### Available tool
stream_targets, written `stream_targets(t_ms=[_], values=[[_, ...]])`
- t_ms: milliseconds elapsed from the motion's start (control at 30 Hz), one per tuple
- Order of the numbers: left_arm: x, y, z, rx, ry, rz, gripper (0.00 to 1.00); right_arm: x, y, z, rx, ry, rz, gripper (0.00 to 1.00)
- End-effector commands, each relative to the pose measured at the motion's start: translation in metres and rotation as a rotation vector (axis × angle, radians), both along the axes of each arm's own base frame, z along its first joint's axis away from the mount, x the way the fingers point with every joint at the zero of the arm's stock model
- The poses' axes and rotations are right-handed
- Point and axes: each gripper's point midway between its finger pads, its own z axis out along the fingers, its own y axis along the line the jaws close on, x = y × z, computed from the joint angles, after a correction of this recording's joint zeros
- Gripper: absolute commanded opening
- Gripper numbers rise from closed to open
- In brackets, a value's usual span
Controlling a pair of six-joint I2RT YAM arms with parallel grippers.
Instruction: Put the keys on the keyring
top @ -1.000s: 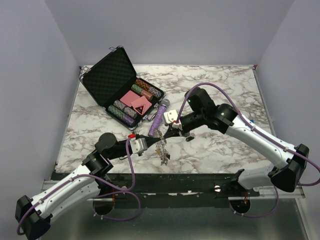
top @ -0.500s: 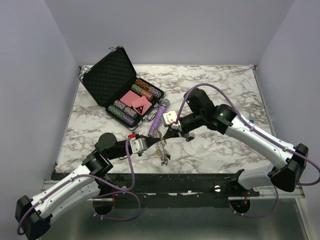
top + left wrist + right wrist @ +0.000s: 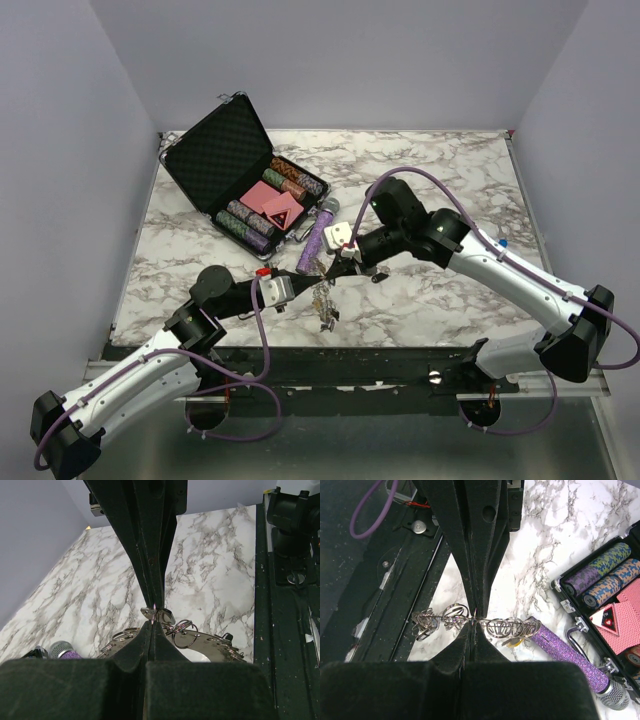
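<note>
Keyring pinched between both arms, the threading seemingly partway done.
The left fingers (image 3: 141, 545) are pressed together on the keyring (image 3: 496, 627), which is held well above the worktop (image 3: 450, 180) near its front edge; several keys (image 3: 324, 306) already dangle from it. The right fingers (image 3: 462, 540) are likewise clamped on its wire. A small dark piece (image 3: 378, 279) beside them may be a loose key not yet threaded, but it is too small to tell.

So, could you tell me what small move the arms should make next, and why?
Probably ease the right gripper a little away from the left gripper, with both kept shut. Both pinch the keyring close together, and no gap for threading shows in it, so a gentle spread seems needed to open one.
</note>
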Motion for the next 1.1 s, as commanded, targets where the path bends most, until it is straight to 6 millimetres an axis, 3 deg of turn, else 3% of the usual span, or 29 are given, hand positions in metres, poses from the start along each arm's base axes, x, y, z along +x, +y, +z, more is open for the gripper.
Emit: stream_targets(t_ms=[0, 1067], values=[[-0.007, -0.003, 0.031, -0.07, -0.063, -0.041, 0.0, -0.006, 0.004, -0.003, 0.008, 0.022, 0.029, 0.0], [0.009, -0.002, 0.029, -0.033, 0.06, 0.036, 0.0, -0.014, -0.007, -0.016, -0.043, -0.065, 0.085, 0.0]])
